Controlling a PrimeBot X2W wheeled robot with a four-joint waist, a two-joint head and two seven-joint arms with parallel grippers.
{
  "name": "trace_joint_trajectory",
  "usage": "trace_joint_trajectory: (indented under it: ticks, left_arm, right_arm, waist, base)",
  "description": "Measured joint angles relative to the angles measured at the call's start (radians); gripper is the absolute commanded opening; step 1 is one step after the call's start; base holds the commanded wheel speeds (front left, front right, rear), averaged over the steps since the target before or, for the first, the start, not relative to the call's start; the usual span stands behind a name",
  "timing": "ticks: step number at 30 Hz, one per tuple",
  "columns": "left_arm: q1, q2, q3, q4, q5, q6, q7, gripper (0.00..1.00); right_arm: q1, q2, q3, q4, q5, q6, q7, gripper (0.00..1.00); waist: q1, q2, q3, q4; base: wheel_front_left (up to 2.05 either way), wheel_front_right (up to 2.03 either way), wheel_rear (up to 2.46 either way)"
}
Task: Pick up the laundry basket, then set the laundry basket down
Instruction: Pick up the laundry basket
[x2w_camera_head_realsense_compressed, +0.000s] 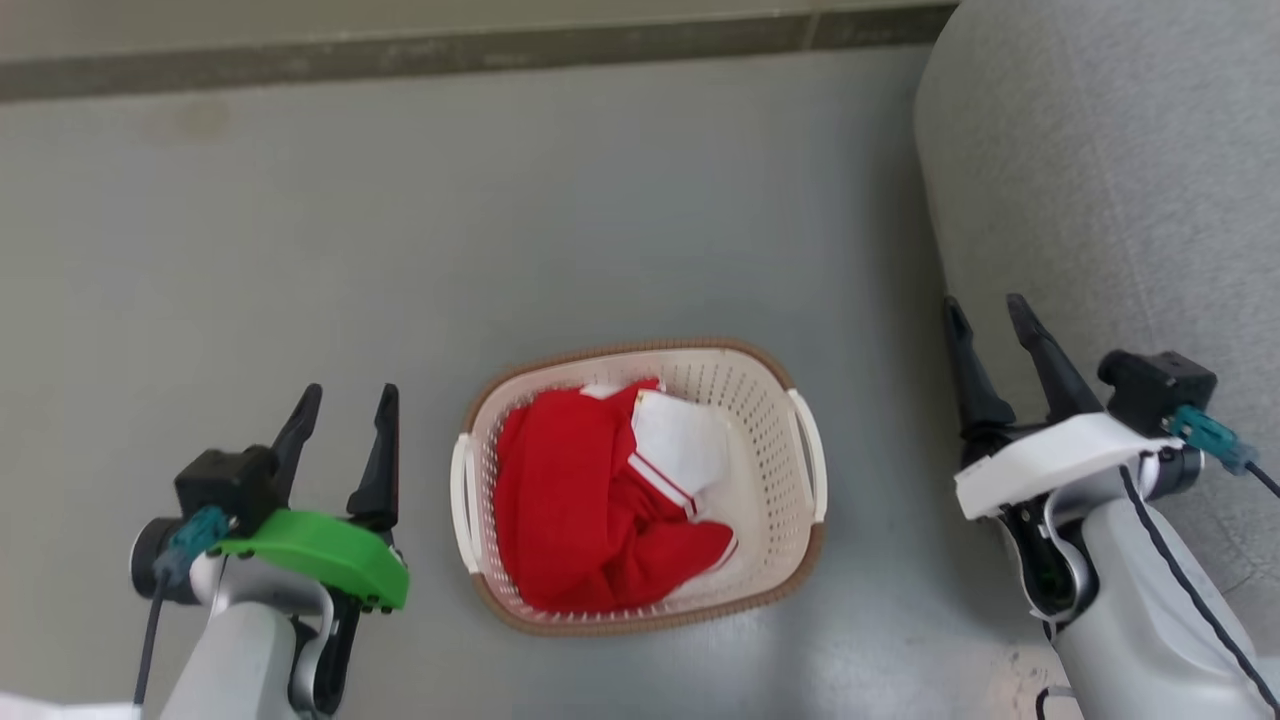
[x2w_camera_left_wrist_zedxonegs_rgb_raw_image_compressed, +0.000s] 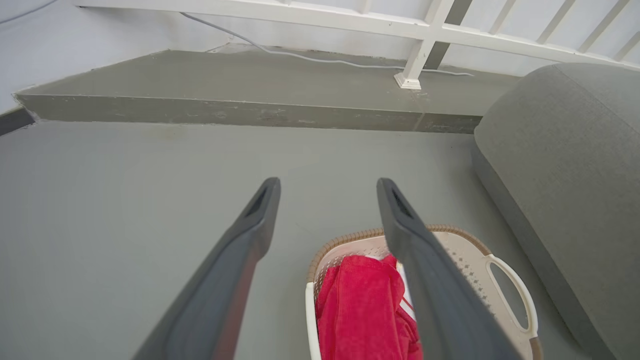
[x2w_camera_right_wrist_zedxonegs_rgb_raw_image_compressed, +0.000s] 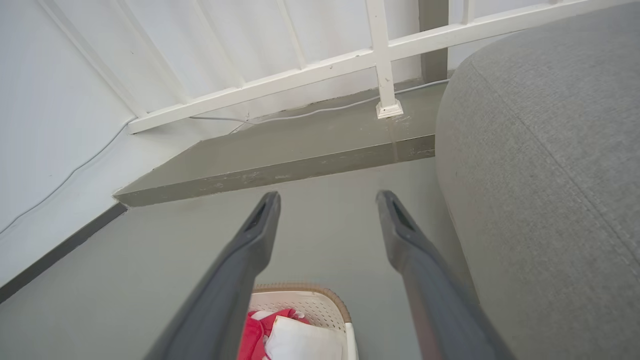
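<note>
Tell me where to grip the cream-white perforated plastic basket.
Take the cream-white perforated plastic basket by its looped white side handles: left gripper on the left handle, right gripper on the right handle, each from its outer side. Both open grippers flank it, and the loops stand out from its sides.

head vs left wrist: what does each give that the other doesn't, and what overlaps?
Head adds: the right end effector, open, beside the grey sofa, and the laundry basket in full outline. Left wrist adds: white railing, cable. Shared: left end effector, open, plus basket, red cloth, sofa, raised step, floor.
</note>
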Motion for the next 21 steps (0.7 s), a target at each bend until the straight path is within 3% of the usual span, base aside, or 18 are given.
trace_joint_trajectory:
  ticks: [21]
  left_arm:
    - [-0.253,-0.038,-0.077,0.292,-0.037,-0.022,0.128,1.00]
  right_arm:
    - [-0.161,-0.008,0.111,0.280,0.019,0.000,0.017,1.00]
  waist:
    - [0.0000,0.0000,0.248,0.025]
  base:
    - [0.00,0.00,0.00]
